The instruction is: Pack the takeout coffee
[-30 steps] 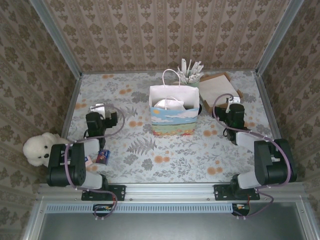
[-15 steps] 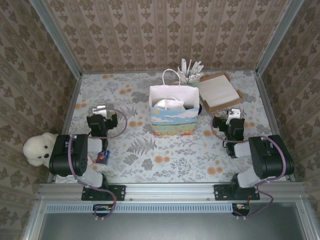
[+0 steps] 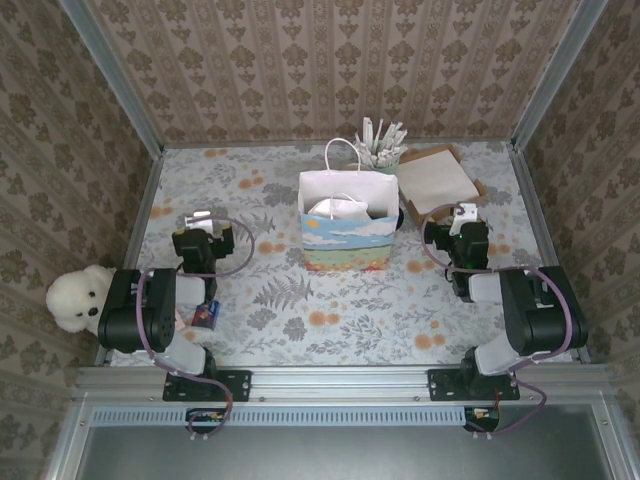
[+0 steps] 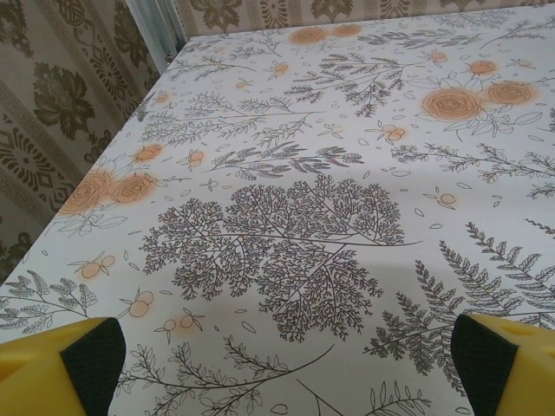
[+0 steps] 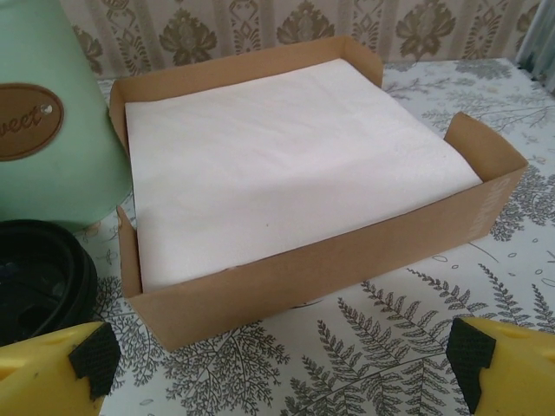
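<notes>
Because the left gripper (image 4: 290, 368) has its jaws spread wide over the bare floral table (image 4: 286, 217), and the right gripper (image 5: 277, 373) has its jaws just as wide with nothing between them, nothing is held. Any trouble would come from the next reach.

Just ahead of the right gripper sits the brown card tray (image 5: 347, 260) of white napkins (image 5: 277, 147). To its left are a black cup lid (image 5: 35, 277) and the mint-green cup (image 5: 52, 130). That lid probably belongs to the takeout coffee (image 3: 400, 217), which stands wedged between the paper bag (image 3: 345, 245) and the napkin tray, toward the far middle of the table.

A reach for it from this side is crowded. A finger could catch the tray wall and shove the napkins, or nudge the green cup and spill its white sticks (image 3: 380, 135). A squeeze on the lid rather than the cup wall could pop it off. The bag stands free with white contents (image 3: 337, 208) inside, too unclear to name. A cup lowered off-centre could tip the bag or foul its handle (image 3: 340, 150).

As for writing, the green cup's brown oval label (image 5: 22, 121) shows "weet" in script, its start cut off. The small packet (image 3: 207, 313) by the left arm carries print too small to read.
</notes>
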`<action>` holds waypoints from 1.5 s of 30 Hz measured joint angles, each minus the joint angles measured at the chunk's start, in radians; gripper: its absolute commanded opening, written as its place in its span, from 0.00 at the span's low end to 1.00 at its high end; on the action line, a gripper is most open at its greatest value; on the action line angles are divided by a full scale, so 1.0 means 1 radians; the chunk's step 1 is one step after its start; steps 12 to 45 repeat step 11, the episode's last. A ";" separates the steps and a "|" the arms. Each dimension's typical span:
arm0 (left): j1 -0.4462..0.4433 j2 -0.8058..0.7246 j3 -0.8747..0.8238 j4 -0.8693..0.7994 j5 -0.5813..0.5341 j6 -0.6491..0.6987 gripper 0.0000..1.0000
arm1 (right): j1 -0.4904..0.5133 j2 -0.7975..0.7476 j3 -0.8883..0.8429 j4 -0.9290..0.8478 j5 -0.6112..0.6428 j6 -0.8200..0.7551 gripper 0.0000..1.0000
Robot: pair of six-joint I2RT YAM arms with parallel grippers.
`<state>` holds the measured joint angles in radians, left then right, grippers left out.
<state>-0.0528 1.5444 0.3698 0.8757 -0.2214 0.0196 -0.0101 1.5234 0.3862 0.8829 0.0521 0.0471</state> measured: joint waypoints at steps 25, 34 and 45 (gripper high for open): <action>0.008 0.000 0.000 0.000 0.015 0.000 1.00 | -0.004 0.000 0.001 -0.020 -0.055 0.000 1.00; 0.008 0.000 0.000 0.000 0.015 0.000 1.00 | -0.004 0.000 0.001 -0.020 -0.055 0.000 1.00; 0.008 0.000 0.000 0.000 0.015 0.000 1.00 | -0.004 0.000 0.001 -0.020 -0.055 0.000 1.00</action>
